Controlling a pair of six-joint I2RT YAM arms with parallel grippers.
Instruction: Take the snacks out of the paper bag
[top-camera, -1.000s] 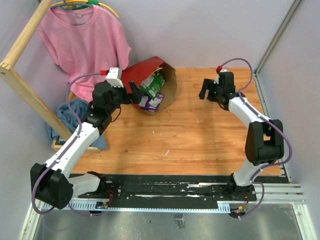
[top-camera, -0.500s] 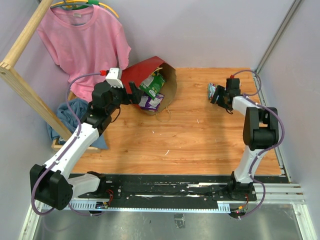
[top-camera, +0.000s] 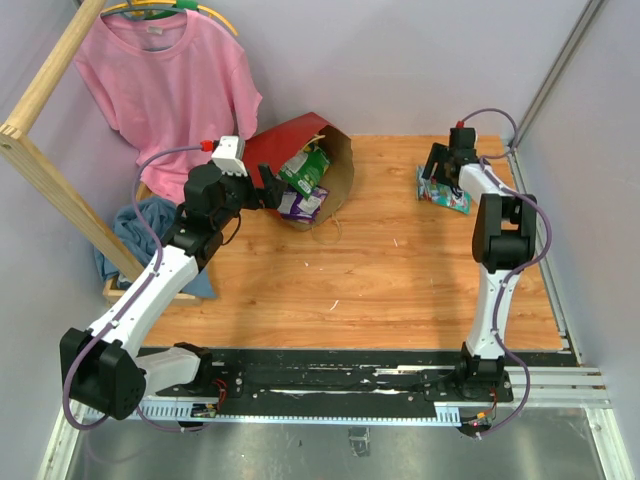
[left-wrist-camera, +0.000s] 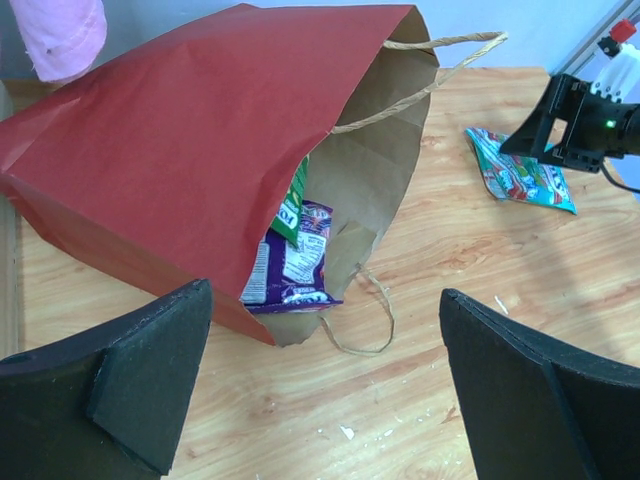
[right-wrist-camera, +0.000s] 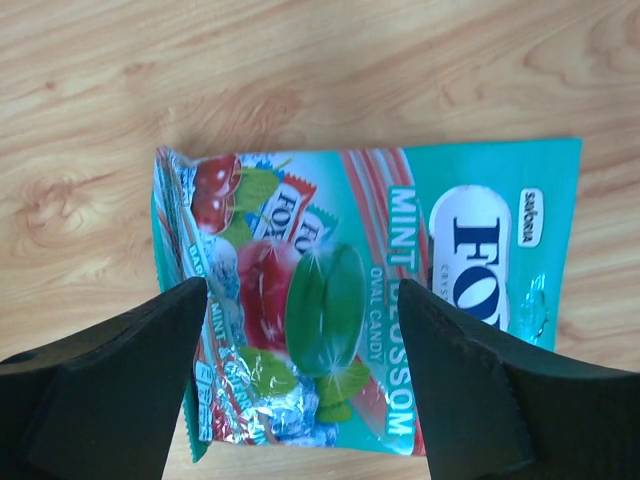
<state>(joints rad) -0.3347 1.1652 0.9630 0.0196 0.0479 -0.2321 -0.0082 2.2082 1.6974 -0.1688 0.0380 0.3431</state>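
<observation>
Two words, "MINT BLOSSOM", with "OVAL CANDY" beside them, read clearly on the teal Fox's packet (right-wrist-camera: 370, 300), which lies flat on the bench (top-camera: 400, 280) near the far right corner, its long axis running roughly along the far edge. The right gripper (right-wrist-camera: 300, 295) hangs over it with its fingers spread wide, gripping nothing. The paper bag (left-wrist-camera: 180, 150) lies on its side by the far left corner, mouth turned rightward. In the mouth sit a purple packet (left-wrist-camera: 290, 265) and a green packet (left-wrist-camera: 290, 205), their print too small to read. The left gripper (top-camera: 270, 188) faces that mouth, fingers parted and empty.
</observation>
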